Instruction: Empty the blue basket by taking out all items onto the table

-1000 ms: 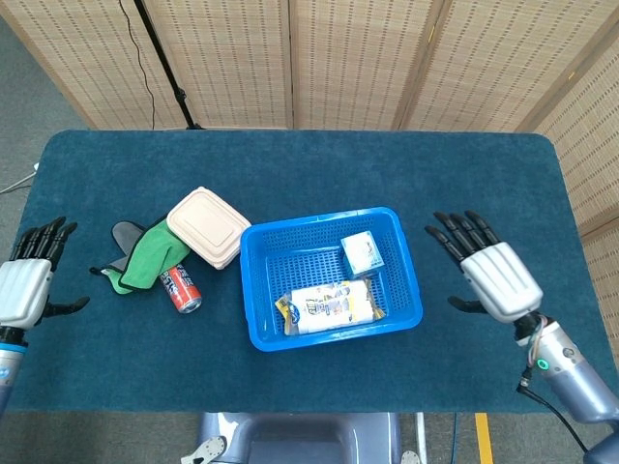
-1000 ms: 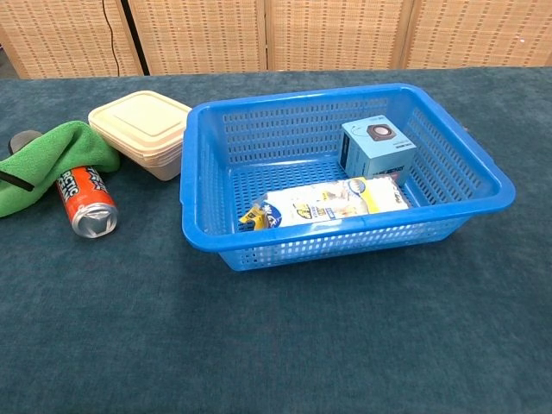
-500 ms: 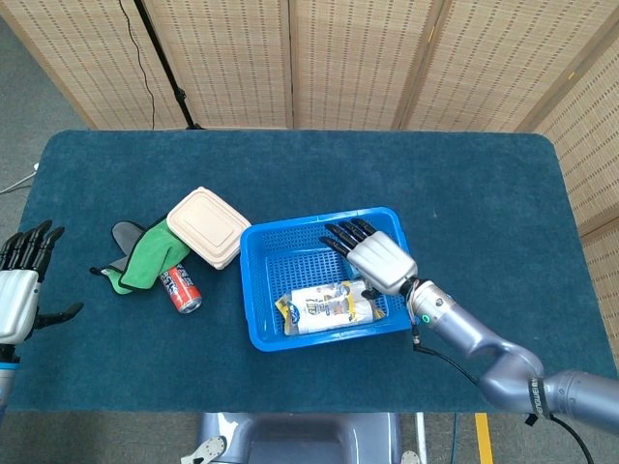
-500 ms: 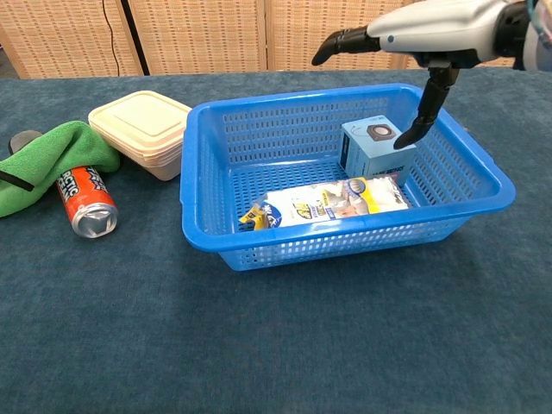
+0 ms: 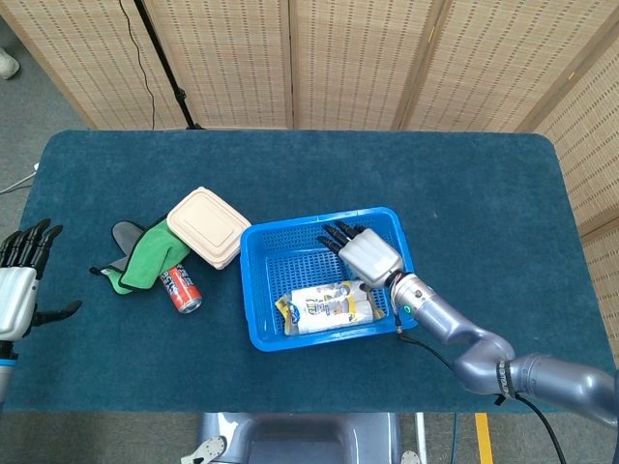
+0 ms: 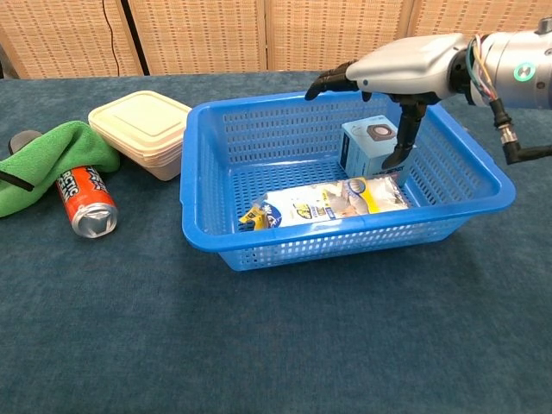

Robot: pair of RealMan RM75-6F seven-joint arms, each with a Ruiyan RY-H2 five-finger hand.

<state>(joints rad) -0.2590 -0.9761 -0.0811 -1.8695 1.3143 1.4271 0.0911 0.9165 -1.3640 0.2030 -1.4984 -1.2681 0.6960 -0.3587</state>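
Note:
The blue basket (image 5: 261, 290) stands at the table's middle. Inside lie a white and yellow snack bag (image 5: 329, 306) near the front wall and a light blue box (image 6: 366, 147) at the back right. My right hand (image 6: 401, 69) hovers over that box with fingers spread; its thumb (image 6: 404, 138) hangs down beside the box's right face, and nothing is gripped. From above, the right hand (image 5: 363, 253) covers the box. My left hand (image 5: 17, 290) stays at the table's left edge, fingers apart and empty.
Left of the basket sit a beige lidded container (image 5: 208, 225), a green cloth (image 5: 145, 256) and a red can (image 5: 181, 287) lying on its side. The basket wall (image 6: 470, 164) rises close to the right of the hand's thumb. Woven screens stand behind the table.
My right hand has swung from the table's right side into the basket and now sits much lower and further left over the blue box. The left hand shifted slightly left.

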